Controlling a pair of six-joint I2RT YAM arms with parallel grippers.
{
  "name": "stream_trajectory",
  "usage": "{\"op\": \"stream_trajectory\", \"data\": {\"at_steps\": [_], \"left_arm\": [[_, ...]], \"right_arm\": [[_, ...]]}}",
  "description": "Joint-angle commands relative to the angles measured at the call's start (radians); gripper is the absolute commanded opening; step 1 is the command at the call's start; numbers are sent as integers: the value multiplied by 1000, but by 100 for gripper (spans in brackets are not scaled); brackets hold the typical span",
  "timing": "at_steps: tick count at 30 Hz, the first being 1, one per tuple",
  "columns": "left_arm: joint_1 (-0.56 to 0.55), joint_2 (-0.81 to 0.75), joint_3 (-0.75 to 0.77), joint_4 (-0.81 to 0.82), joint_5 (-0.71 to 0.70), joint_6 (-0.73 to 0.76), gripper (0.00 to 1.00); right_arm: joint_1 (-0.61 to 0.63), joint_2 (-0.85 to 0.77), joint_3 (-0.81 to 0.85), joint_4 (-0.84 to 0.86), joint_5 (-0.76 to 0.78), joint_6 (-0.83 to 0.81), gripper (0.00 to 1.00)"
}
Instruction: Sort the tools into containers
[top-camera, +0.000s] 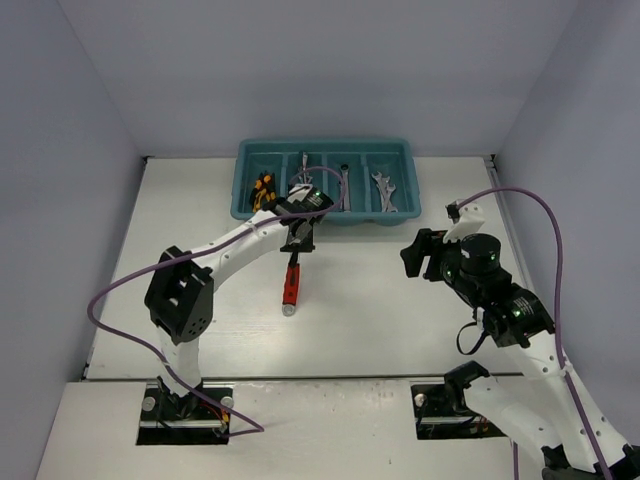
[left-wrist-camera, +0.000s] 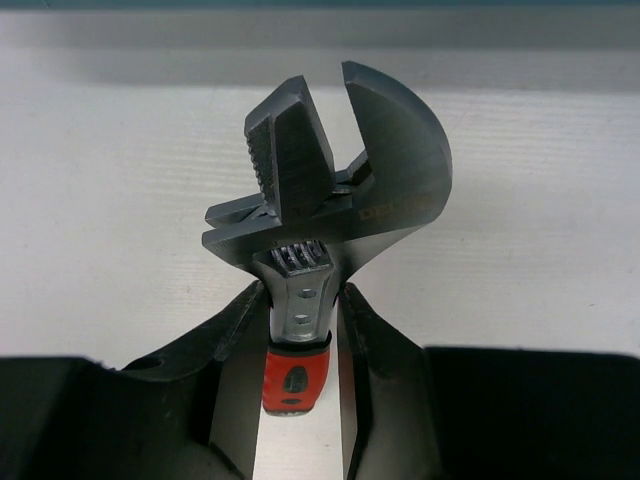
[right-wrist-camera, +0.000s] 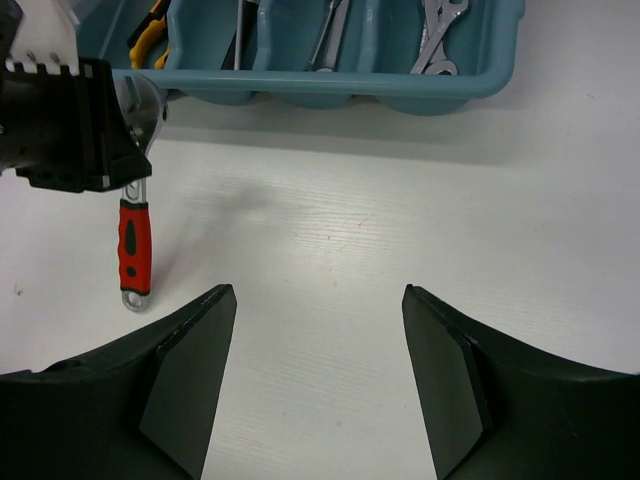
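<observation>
My left gripper (top-camera: 298, 236) is shut on the red-handled adjustable wrench (top-camera: 291, 284), just in front of the teal tray (top-camera: 325, 213). In the left wrist view the fingers (left-wrist-camera: 237, 340) clamp the wrench's silver neck, with its head (left-wrist-camera: 345, 180) beyond them and the red grip (left-wrist-camera: 295, 375) between them. My right gripper (top-camera: 415, 255) is open and empty, over bare table to the right (right-wrist-camera: 318, 295). The right wrist view shows the wrench (right-wrist-camera: 134, 245) hanging from the left gripper (right-wrist-camera: 70, 130), its end at or just above the table.
The tray's left compartment holds yellow and orange pliers (top-camera: 262, 190). The others hold silver spanners (top-camera: 343, 186) (top-camera: 384, 190). The tray rim (right-wrist-camera: 330, 88) lies across the top of the right wrist view. Walls close in the table on three sides.
</observation>
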Motion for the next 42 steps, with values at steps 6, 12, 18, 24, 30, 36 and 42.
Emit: {"op": "stream_trajectory", "data": {"at_steps": [6, 12, 18, 24, 30, 36, 42], "left_arm": [[59, -81, 211, 66, -63, 86, 0], [151, 17, 421, 65, -23, 147, 0], [243, 129, 640, 60, 59, 167, 0], [307, 277, 822, 122, 162, 194, 0], [335, 391, 886, 268, 283, 217, 0], [334, 432, 814, 429, 366, 234, 0], [334, 475, 775, 548, 349, 234, 0]], "right_arm": [[6, 43, 50, 39, 62, 5, 65], [6, 25, 53, 36, 93, 30, 65], [5, 14, 53, 26, 135, 56, 65], [5, 35, 58, 17, 167, 75, 65], [5, 59, 60, 11, 181, 100, 65], [5, 82, 56, 6, 185, 128, 65], [6, 98, 56, -2, 172, 150, 65]]}}
